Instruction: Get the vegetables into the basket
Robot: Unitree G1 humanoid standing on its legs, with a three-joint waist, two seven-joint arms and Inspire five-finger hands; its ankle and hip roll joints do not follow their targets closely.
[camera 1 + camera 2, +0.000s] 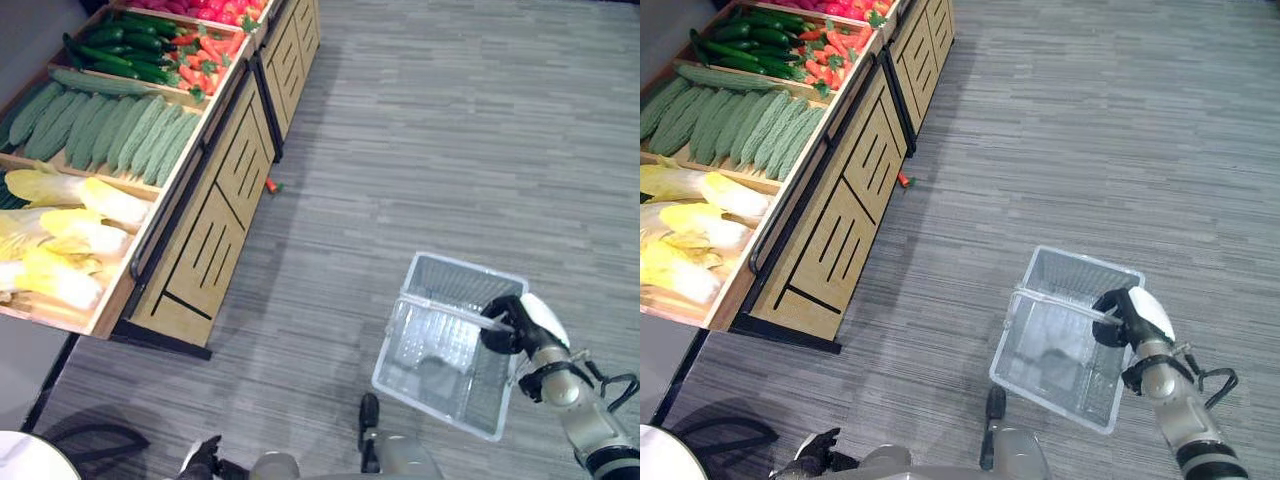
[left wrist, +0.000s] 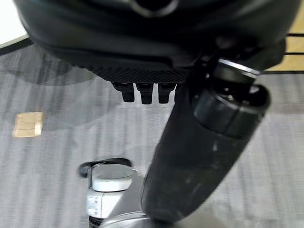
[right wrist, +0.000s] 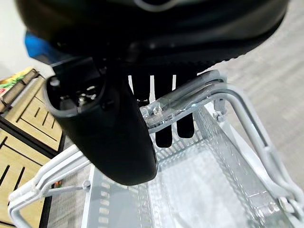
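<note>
A clear plastic basket (image 1: 468,269) hangs over the grey floor at the lower right and is empty inside. My right hand (image 1: 512,322) is shut on its handle (image 3: 189,97), fingers hooked over the bar and thumb (image 3: 109,137) in front. The vegetables lie in a wooden display stand (image 1: 215,225) to the left: pale yellow cabbages (image 1: 70,225), bumpy green gourds (image 1: 110,130), dark cucumbers (image 1: 125,48) and carrots (image 1: 205,55). My left hand (image 1: 205,456) hangs low at the bottom edge, fingers relaxed and holding nothing, far from the stand.
One small carrot (image 1: 271,186) lies on the floor by the foot of the stand. A second crate section (image 1: 290,40) continues the stand at the top. A white round object (image 1: 25,458) sits in the bottom left corner. Open grey floor spreads to the right.
</note>
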